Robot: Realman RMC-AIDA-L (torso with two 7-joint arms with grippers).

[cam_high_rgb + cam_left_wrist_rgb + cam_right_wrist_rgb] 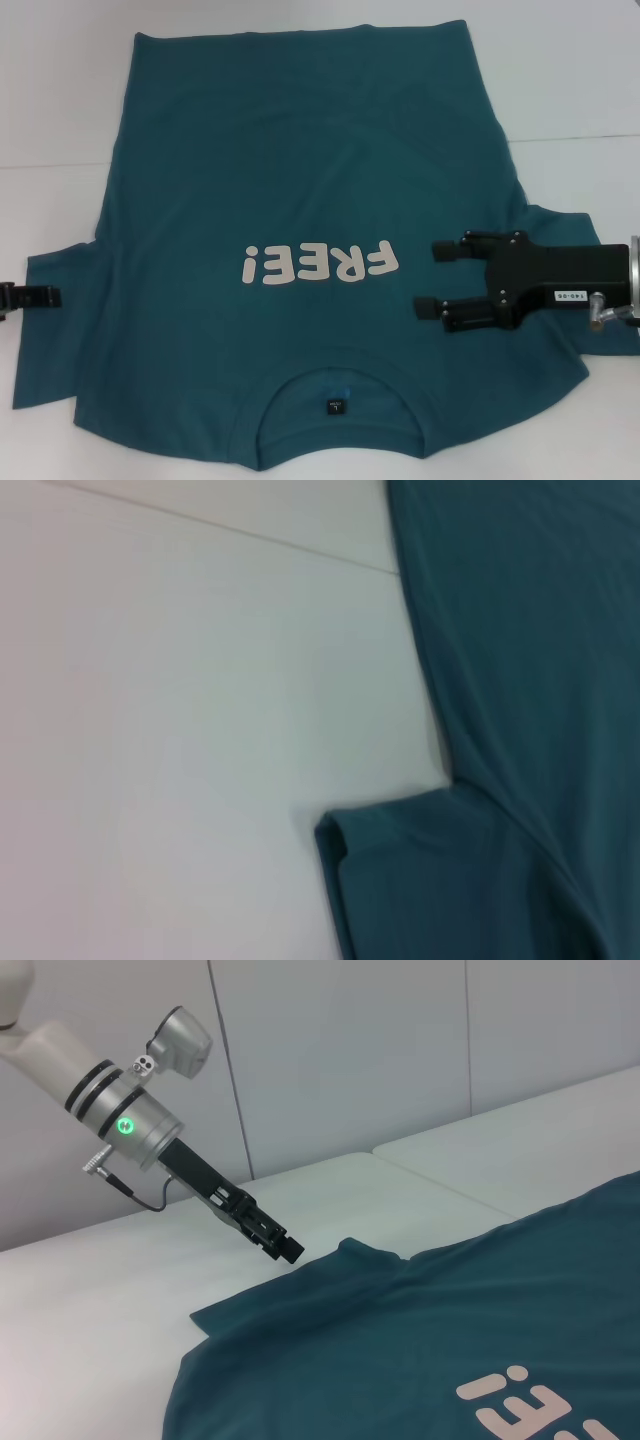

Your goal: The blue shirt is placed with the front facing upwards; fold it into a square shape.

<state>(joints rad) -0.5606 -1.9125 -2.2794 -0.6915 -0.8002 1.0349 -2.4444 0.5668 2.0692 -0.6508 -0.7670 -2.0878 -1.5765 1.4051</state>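
The blue shirt (300, 170) lies spread flat on the white table, front up. Its off-white "FREE!" print (318, 265) reads upside down and its collar (336, 392) is nearest me. My right gripper (426, 280) is open and hovers over the shirt's right shoulder area, pointing toward the print with nothing between its fingers. My left gripper (55, 297) sits at the outer edge of the left sleeve (55, 335). In the right wrist view the left gripper (290, 1249) has its tip at that sleeve's edge (300, 1280). The left wrist view shows the sleeve (400, 880), the shirt's side (520, 680) and bare table.
The white table (60, 100) extends beyond the shirt on both sides, with a seam line (570, 137) across it. A pale wall (400, 1050) stands behind the table on the left arm's side.
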